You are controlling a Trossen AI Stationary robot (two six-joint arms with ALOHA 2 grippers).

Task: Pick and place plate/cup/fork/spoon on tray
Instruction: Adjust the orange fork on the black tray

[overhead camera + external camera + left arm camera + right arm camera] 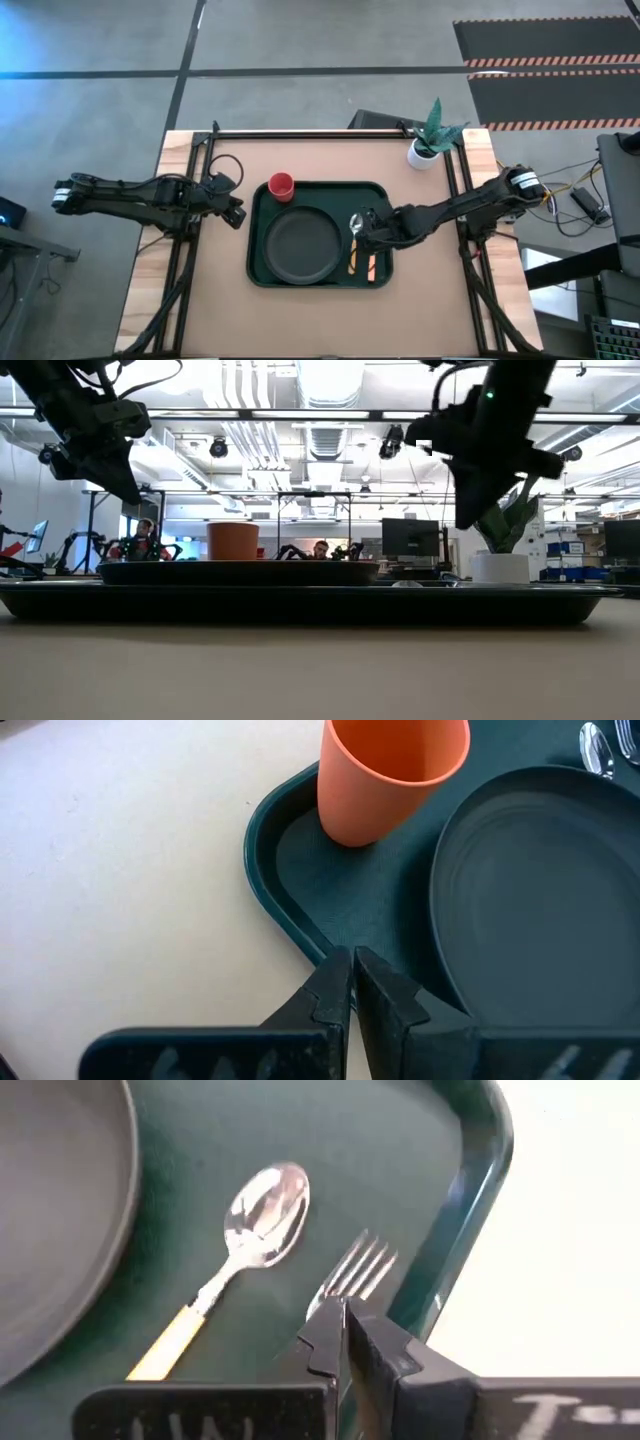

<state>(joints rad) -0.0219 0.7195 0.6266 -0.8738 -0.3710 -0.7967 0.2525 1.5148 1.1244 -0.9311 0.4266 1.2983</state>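
Left gripper (237,216) of mine hangs just outside the tray's (258,272) left rim, fingers pressed together on nothing, clear of the load. Inside the tray, going rightward: the cup (281,185) stands upright in the far left corner; the plate (303,247) lies flat in the middle, close beside the cup, where its width fits. The spoon (355,226) and then the fork (371,266) lie side by side in the strip between the plate and the tray's right rim, handles toward the near edge. My right gripper (365,232) hovers over that cutlery, fingers closed and empty. All four items sit on the tray; I judge the task essentially complete.
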